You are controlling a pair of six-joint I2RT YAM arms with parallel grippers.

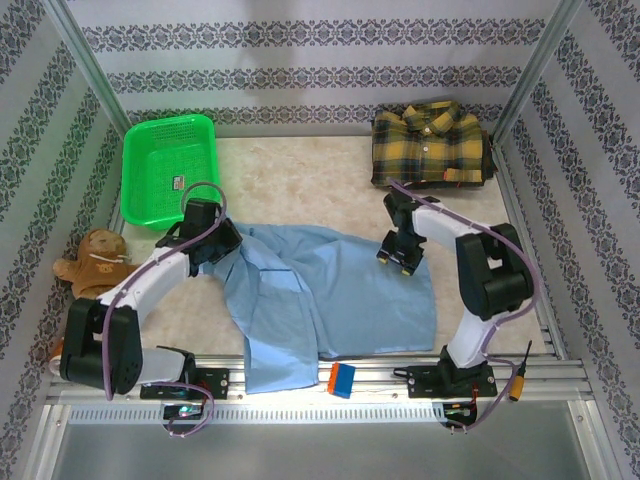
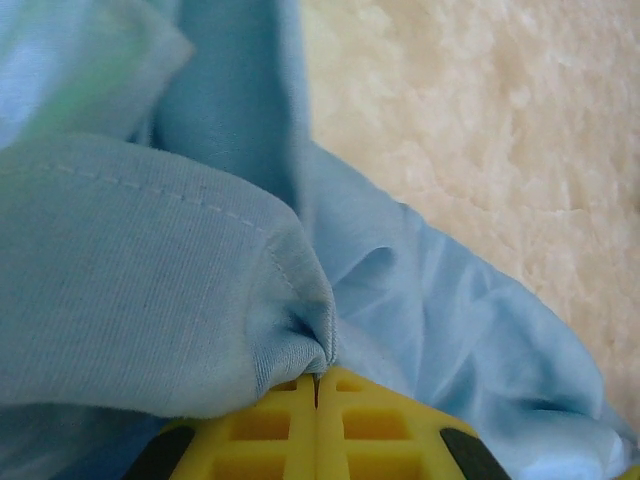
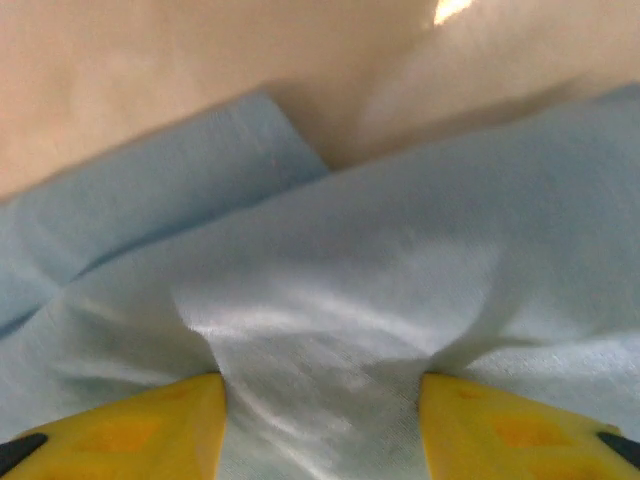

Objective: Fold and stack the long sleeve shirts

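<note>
1. Currently: light blue shirt (image 1: 320,290) lies spread across the middle of the tabletop (image 1: 300,180), rumpled, its front hem draped over the near edge.
2. Left pincer (image 1: 215,245) sits at the shirt's left upper edge. In the left wrist view the pincer (image 2: 318,385) is clamped closed, yellow fingers (image 2: 270,420) pressed together, with a stitched fold of the blue cloth (image 2: 130,290) pinched at the tips.
3. Right pincer (image 1: 400,258) is at the shirt's right upper edge. In the right wrist view the pincer (image 3: 320,385) stands open, yellow fingers (image 3: 150,420) well apart, blue cloth (image 3: 330,260) stretched across the gap – no pinch visible.
4. Plaid flannel shirt (image 1: 430,145) lies folded in the far right corner, apart from the blue one.
5. Others: green mesh basket (image 1: 168,121) far left; brown plush toy (image 1: 95,262) at the left edge; small blue-and-orange block (image 1: 342,380) on the near rail, just beside the draped hem.
</note>
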